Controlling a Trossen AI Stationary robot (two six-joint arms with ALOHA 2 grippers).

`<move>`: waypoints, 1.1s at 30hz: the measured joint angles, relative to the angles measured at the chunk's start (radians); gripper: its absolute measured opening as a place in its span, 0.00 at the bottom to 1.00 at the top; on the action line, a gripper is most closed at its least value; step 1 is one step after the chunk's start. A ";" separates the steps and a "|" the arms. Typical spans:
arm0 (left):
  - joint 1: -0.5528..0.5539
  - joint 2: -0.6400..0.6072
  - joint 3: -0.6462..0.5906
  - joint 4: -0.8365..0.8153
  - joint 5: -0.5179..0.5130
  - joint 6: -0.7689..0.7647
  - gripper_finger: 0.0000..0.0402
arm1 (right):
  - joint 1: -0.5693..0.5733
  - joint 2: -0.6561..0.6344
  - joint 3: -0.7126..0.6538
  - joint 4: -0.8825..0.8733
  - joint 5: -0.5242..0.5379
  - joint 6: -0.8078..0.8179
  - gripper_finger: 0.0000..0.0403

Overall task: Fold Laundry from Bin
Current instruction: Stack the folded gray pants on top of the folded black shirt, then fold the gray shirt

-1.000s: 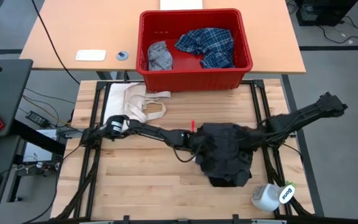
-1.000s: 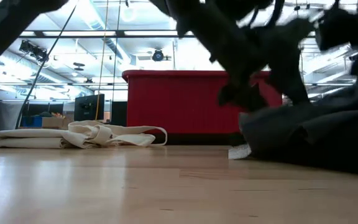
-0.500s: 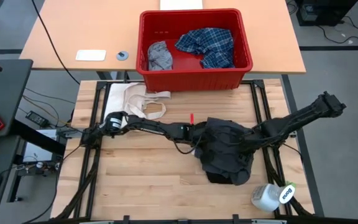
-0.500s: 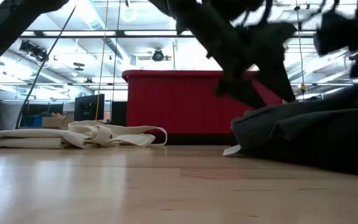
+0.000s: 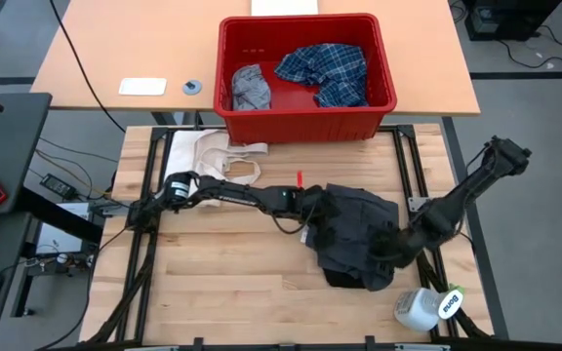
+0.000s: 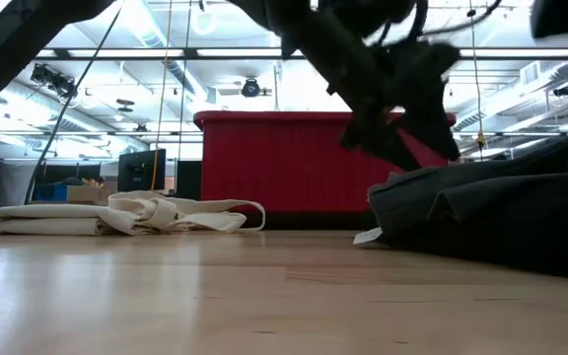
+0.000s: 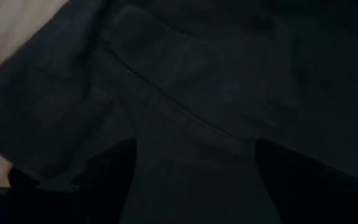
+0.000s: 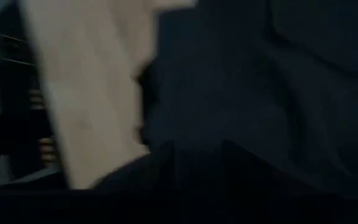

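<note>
Two grippers meet at the black garment (image 5: 357, 239), table centre-right: left gripper (image 5: 318, 216) spread wide at its nine o'clock edge; right gripper (image 5: 386, 250) at four o'clock, grip indiscernible. Bin (image 5: 305, 117) at twelve.

The high view is evenly and brightly lit from overhead; shadows under the arms are soft and short; the black garment (image 5: 357, 237) reads as a dark mass with few folds showing; the red bin (image 5: 305, 78) at 12 o'clock is saturated, without glare. The low view looks into bright ceiling lights and windows, so the arms overhead turn to blurred silhouettes; the near desk (image 6: 264, 306) surface is soft and out of focus, with a pale sheen; the bin beyond is sharper. Both wrist views are very dim and smeared; the left shows near-black cloth with faint seams; the right shows a washed-out, blurred strip of wood.
</note>
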 joint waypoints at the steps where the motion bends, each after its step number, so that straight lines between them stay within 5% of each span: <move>1: 0.006 0.004 0.001 -0.002 0.000 -0.001 0.82 | 0.017 0.016 -0.026 0.013 0.020 0.028 0.35; 10: 0.019 0.004 -0.002 -0.032 0.002 -0.004 0.82 | 0.038 0.057 -0.174 0.096 0.028 0.138 0.35; 15: 0.021 -0.006 -0.002 -0.033 0.003 -0.018 0.82 | 0.021 -0.019 -0.044 0.011 0.038 0.037 0.35; 22: 0.011 -0.092 -0.002 -0.040 -0.003 -0.022 0.82 | 0.018 -0.075 0.205 -0.284 0.235 -0.012 0.34; 28: -0.005 -0.230 -0.001 -0.050 -0.197 0.070 0.82 | -0.038 -0.128 0.339 -0.306 0.465 -0.142 0.34; 33: 0.013 -0.295 -0.001 -0.170 -0.318 0.109 0.82 | -0.198 -0.148 0.399 -0.254 0.485 -0.335 0.34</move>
